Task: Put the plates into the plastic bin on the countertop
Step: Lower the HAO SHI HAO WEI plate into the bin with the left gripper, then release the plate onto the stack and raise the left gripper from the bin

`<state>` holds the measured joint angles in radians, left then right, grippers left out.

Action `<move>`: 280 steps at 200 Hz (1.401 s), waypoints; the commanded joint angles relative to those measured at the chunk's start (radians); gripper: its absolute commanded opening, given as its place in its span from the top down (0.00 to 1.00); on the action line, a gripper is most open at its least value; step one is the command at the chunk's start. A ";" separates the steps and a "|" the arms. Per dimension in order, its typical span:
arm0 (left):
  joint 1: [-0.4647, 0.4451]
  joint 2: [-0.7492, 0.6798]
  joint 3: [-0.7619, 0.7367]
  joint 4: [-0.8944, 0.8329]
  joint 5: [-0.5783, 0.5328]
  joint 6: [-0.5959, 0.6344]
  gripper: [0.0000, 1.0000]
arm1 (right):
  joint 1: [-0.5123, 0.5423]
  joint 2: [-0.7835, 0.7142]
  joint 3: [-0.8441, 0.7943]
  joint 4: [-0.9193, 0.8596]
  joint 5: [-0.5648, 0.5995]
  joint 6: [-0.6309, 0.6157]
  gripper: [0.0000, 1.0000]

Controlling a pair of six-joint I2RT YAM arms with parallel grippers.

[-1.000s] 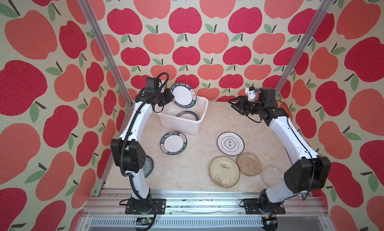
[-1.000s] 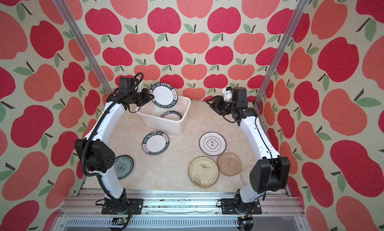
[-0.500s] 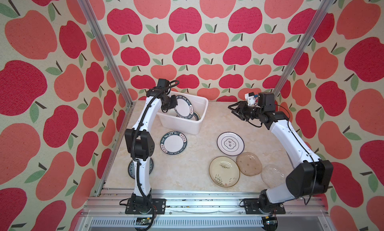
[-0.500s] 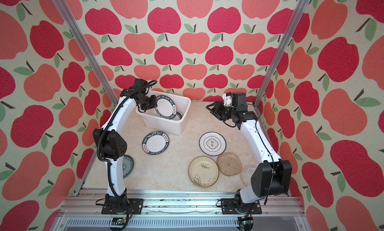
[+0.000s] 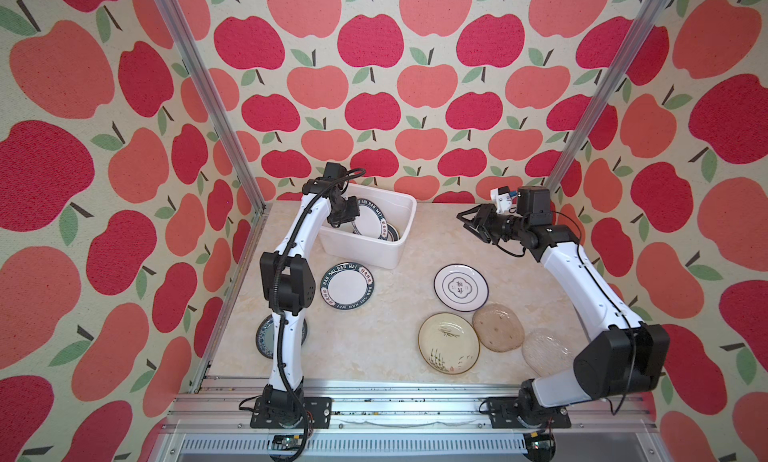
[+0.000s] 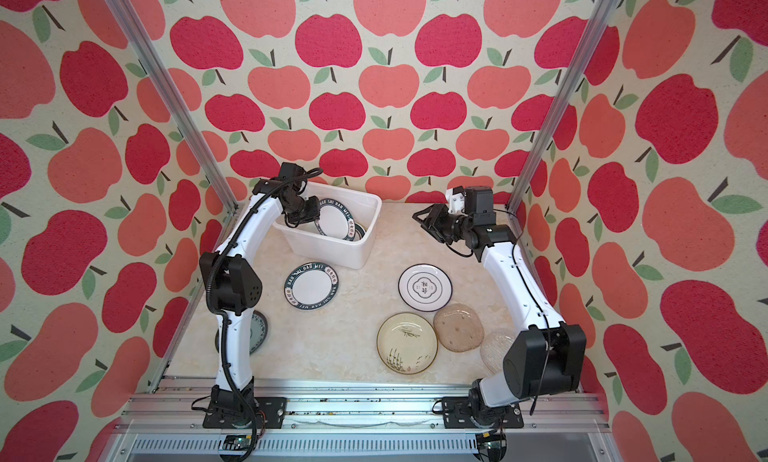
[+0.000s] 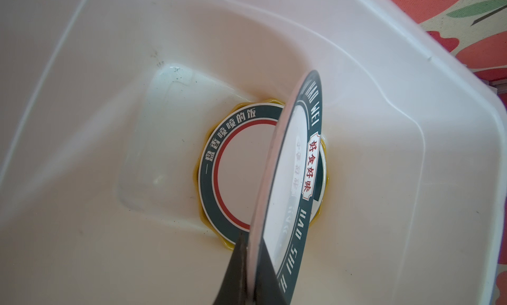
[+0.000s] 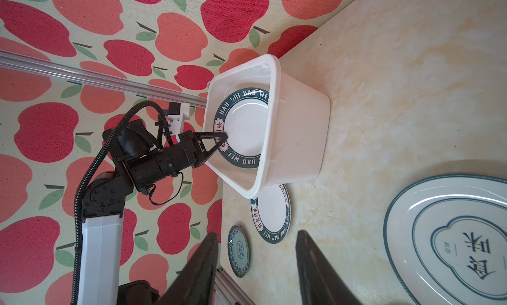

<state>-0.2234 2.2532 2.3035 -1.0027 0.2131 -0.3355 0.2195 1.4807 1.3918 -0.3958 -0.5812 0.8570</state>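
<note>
Dark green at the rim and white within, the held plate (image 5: pixel 371 224) is shown nearly on edge inside the bin (image 5: pixel 360 254), which stands at the far left corner of the countertop (image 5: pixel 374 343). The plate is pinched at its rim by the left gripper (image 8: pixel 223 137), the jaws being closed narrowly on it. Beneath it, a red-ringed plate (image 7: pixel 236 177) is seen flat on the bin floor, with a yellow plate (image 7: pixel 227 244) under that; whether the held plate touches them cannot be told.

The step in hand is judged to be the lowering of this plate into the bin. For the next move, the plate would need to be tipped flat and brought close to the stack before release, lest it be dropped on edge.

Six plates lie outside:
- a lettered plate (image 5: pixel 347 287) just in front of the bin
- a blue plate (image 5: pixel 262 340) by the left edge, half hidden by the left arm (image 5: pixel 286 356)
- a white plate (image 5: pixel 461 287), cream plate (image 5: pixel 449 343), amber plate (image 5: pixel 498 327) and clear plate (image 5: pixel 548 352) toward the near right corner

The right gripper (image 5: pixel 467 225) is held above the far right part of the countertop, its jaws partly apart and empty.
</note>
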 commanded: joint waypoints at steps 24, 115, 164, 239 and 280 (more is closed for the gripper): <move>-0.012 0.042 0.060 -0.004 -0.020 0.058 1.00 | -0.005 -0.024 -0.029 -0.004 -0.003 -0.008 0.51; -0.010 0.101 0.066 0.010 0.039 0.050 0.94 | -0.005 -0.008 -0.052 0.005 -0.015 -0.009 0.51; -0.002 0.111 0.040 0.011 0.046 0.052 0.78 | -0.005 0.015 -0.045 0.014 -0.026 -0.007 0.51; 0.002 0.160 0.042 0.011 0.048 0.050 0.69 | -0.006 0.039 -0.022 0.006 -0.043 -0.009 0.51; 0.004 0.178 0.042 -0.002 0.015 0.059 0.53 | -0.008 0.040 -0.026 -0.002 -0.050 -0.010 0.51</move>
<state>-0.2218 2.4157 2.3421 -0.9981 0.2424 -0.2928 0.2195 1.5135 1.3491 -0.3912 -0.6044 0.8574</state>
